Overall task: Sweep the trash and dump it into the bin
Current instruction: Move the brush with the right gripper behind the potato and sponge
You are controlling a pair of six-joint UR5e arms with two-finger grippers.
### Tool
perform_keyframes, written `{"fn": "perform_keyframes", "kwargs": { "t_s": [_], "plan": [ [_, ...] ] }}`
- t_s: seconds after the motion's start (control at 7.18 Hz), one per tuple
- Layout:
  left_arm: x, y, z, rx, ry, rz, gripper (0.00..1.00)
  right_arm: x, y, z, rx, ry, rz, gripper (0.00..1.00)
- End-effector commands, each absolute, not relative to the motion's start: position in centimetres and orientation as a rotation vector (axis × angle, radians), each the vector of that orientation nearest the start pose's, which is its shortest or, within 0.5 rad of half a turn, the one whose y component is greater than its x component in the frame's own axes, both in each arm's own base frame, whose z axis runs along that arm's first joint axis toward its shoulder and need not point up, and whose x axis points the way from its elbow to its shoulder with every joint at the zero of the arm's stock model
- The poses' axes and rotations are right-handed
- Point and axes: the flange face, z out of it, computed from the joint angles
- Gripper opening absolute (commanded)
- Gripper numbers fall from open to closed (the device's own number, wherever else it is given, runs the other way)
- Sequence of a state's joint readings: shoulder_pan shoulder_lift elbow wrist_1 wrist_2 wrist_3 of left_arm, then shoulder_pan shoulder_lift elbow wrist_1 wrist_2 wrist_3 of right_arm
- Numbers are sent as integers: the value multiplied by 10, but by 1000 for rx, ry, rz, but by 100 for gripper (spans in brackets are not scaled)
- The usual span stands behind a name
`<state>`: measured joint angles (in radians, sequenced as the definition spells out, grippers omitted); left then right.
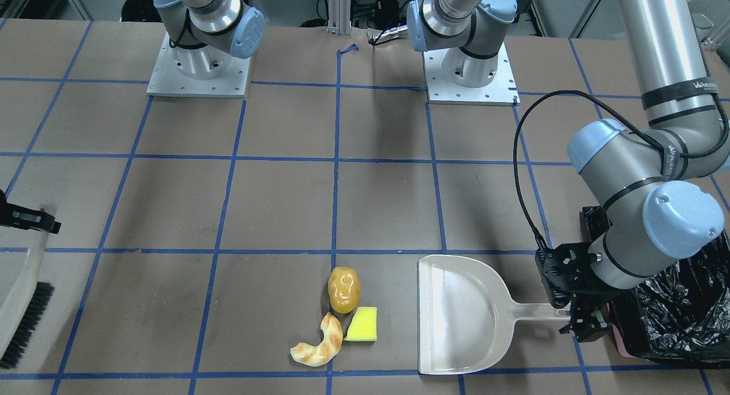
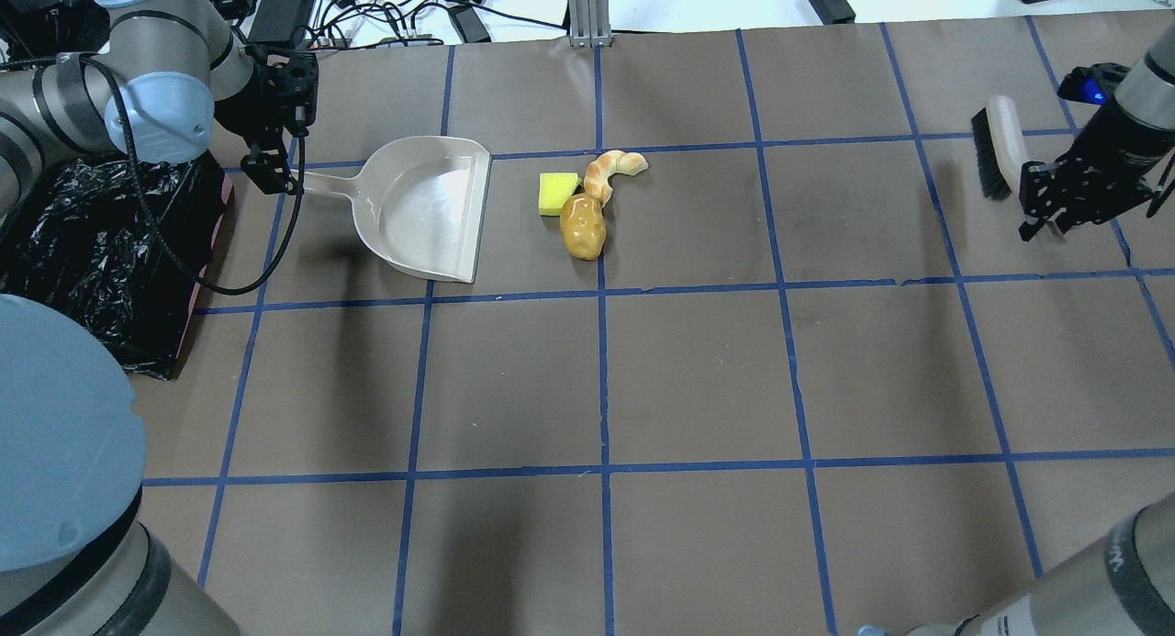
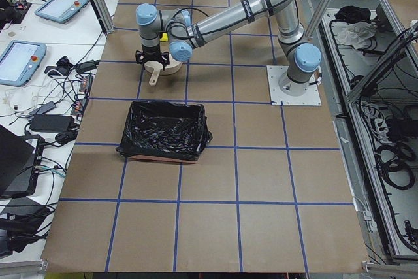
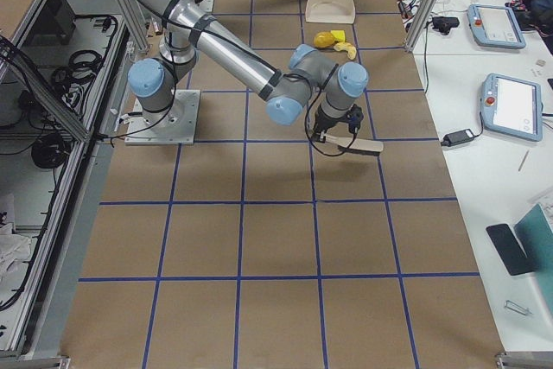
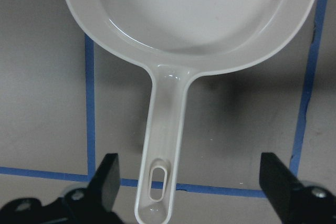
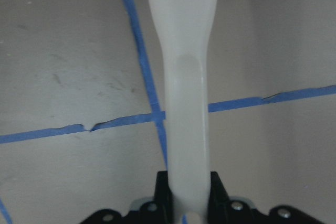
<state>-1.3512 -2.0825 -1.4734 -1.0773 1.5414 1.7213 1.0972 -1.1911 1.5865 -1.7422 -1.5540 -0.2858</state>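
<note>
The trash lies together on the table: a golden-brown potato-like lump (image 1: 344, 290) (image 2: 583, 227), a tan croissant piece (image 1: 319, 345) (image 2: 613, 168) and a yellow sponge wedge (image 1: 362, 324) (image 2: 553, 193). The beige dustpan (image 1: 462, 315) (image 2: 422, 205) lies flat, its open mouth facing the trash a short gap away. My left gripper (image 2: 275, 172) (image 5: 189, 182) is open, its fingers (image 5: 107, 177) still well above the dustpan handle's end. My right gripper (image 2: 1042, 218) (image 6: 189, 192) is shut on the handle of the beige brush (image 2: 996, 145) (image 1: 25, 309), far from the trash. The black-lined bin (image 2: 92, 241) (image 1: 678, 315) stands behind the left gripper.
The brown-paper table (image 2: 698, 379) is marked with a blue tape grid. The two arm bases (image 1: 197, 70) (image 1: 470, 70) are bolted at the robot's side. Cables and tablets (image 3: 19, 60) lie beyond the table's far edge.
</note>
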Motion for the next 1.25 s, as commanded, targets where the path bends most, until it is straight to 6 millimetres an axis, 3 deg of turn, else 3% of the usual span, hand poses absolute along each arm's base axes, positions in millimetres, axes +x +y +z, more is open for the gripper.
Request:
{"fn": "perform_keyframes", "kwargs": {
  "t_s": [0.0, 0.42, 0.7, 0.97, 1.11],
  "plan": [
    [16, -696, 269, 2109, 2275, -101, 94, -72, -598, 295, 296, 2973, 337, 0],
    [19, -697, 260, 2123, 2270, -78, 94, 47, -600, 298, 54, 3013, 344, 0],
    [19, -696, 251, 2131, 2282, -69, 91, 105, -594, 293, -95, 3022, 360, 0],
    [48, -692, 244, 2099, 2333, -65, 90, 139, -588, 290, -159, 3023, 365, 0],
    [49, -692, 244, 2100, 2331, -63, 83, 151, -587, 285, -182, 3015, 375, 0]
  ]
}}
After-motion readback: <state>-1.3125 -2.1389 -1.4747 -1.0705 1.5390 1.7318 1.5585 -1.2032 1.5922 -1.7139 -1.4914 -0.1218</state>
